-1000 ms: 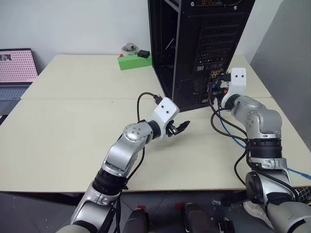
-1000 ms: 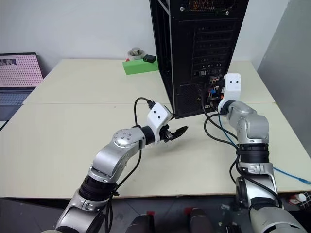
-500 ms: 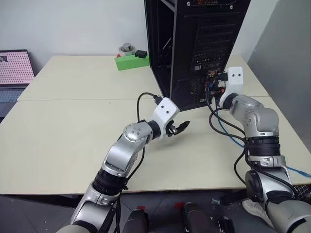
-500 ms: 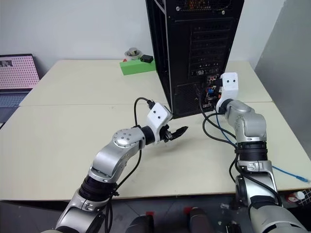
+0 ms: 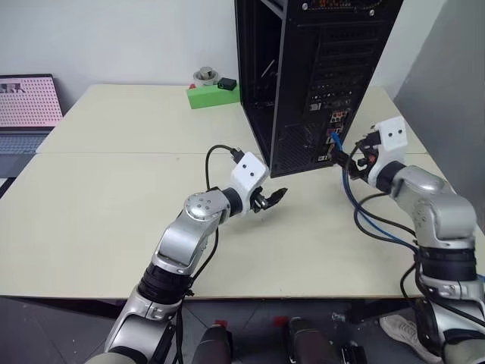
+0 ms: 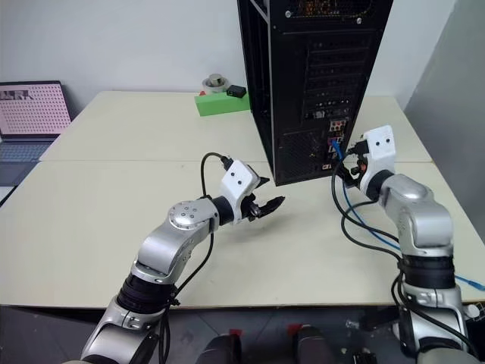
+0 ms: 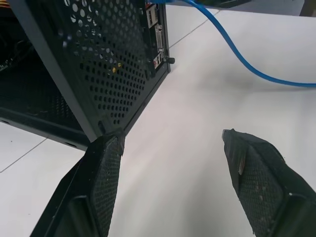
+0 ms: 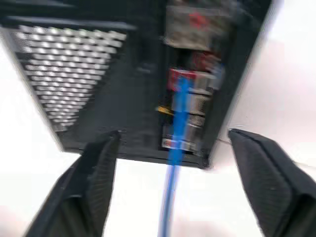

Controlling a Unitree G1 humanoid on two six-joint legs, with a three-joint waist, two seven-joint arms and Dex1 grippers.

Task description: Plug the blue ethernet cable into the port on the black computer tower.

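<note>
Right gripper (image 8: 173, 187) is backing off the rear panel vs a sec ago, fingers (image 8: 96, 170) now spread wide & gripping nothing. Blue ethernet cable (image 5: 350, 182) is hanging free of them, plug end sitting at the port (image 8: 181, 81) on the black computer tower (image 5: 318, 68); seating depth hard to judge. Cable's long axis is running straight out ahead between the right fingers, plug pointing into the panel, slack drooping back to the table (image 5: 114, 189). Right arm is much nearer; left gripper (image 7: 170, 182) is waiting w/ fingers apart, empty, by the tower's lower corner. Prob just checking seating next.
</note>
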